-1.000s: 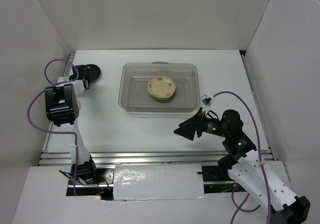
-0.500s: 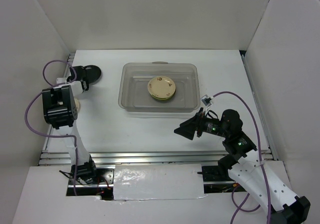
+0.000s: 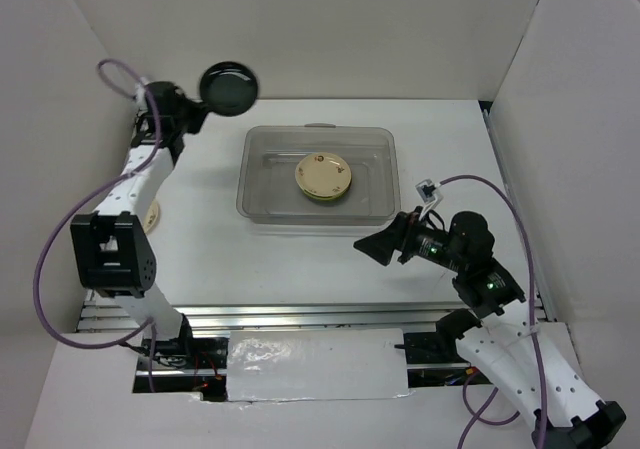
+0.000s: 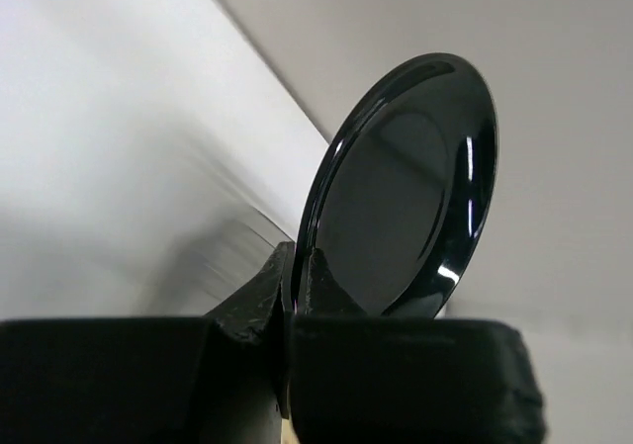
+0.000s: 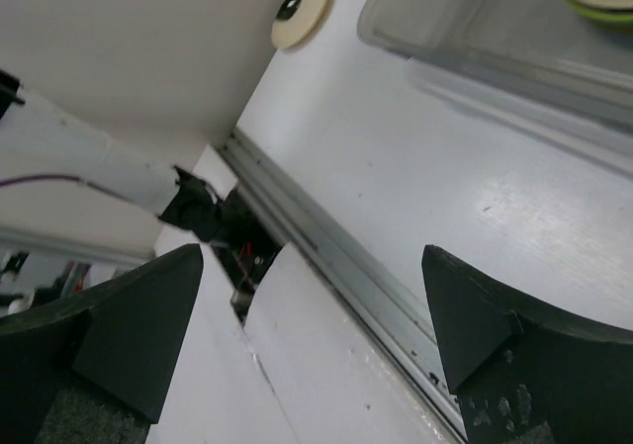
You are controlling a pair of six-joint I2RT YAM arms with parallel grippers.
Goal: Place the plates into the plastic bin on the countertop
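Note:
My left gripper (image 3: 197,109) is shut on the rim of a glossy black plate (image 3: 229,87) and holds it in the air at the far left, above the countertop (image 3: 300,259) and left of the clear plastic bin (image 3: 262,207). In the left wrist view the black plate (image 4: 401,192) stands on edge between my fingers. A small stack of plates, a cream one (image 3: 324,176) on top of a lime green one, lies in the bin. A cream plate with a black patch (image 5: 301,8) lies on the countertop at the left edge. My right gripper (image 3: 385,249) is open and empty, just in front of the bin.
White walls enclose the countertop on three sides. A metal rail (image 3: 300,315) runs along the near edge, with another rail (image 3: 512,194) at the right side. Purple cables loop from both arms.
My left arm has lifted the black plate off the countertop at the far left and swung it up and to the right. My right gripper has shifted slightly right.

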